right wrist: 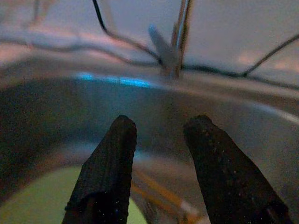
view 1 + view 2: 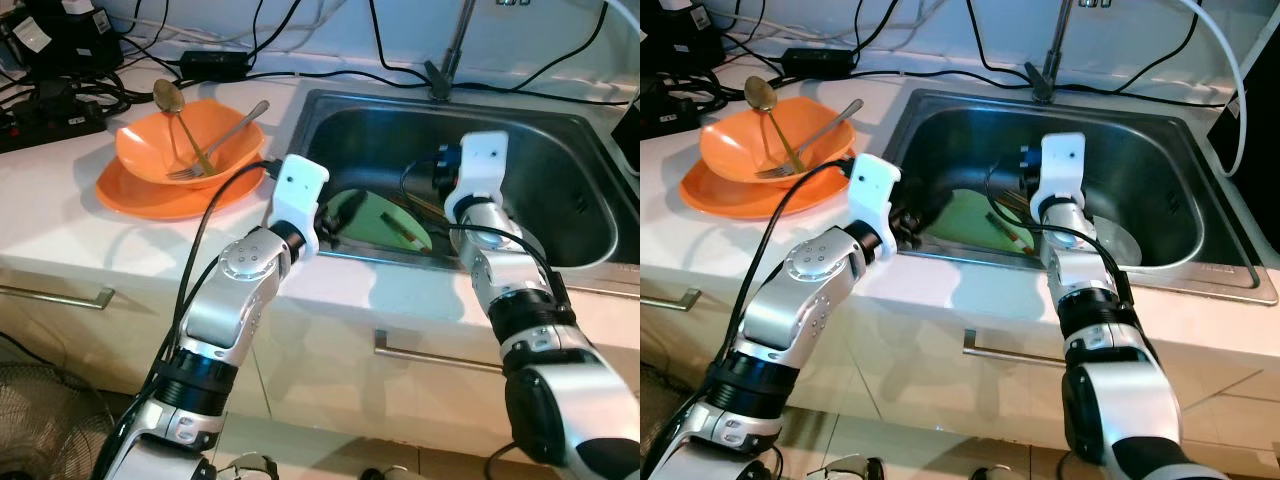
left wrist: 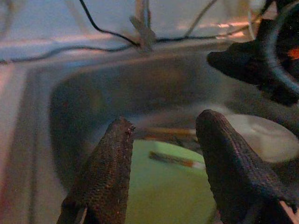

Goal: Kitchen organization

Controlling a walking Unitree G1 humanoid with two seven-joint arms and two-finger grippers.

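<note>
Jaws parted, ribbed black fingers (image 3: 105, 177), steel sink (image 2: 560, 150)

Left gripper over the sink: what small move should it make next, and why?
Probably lower a little toward the green plate. The left gripper is open, above the plate's near edge and not touching it; chopsticks lie on the plate in the sink.

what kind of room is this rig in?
Most likely a home kitchen: a steel sink with a faucet set in a white countertop, an orange bowl holding a fork and spoon, and cabinet drawers with bar handles below.
</note>
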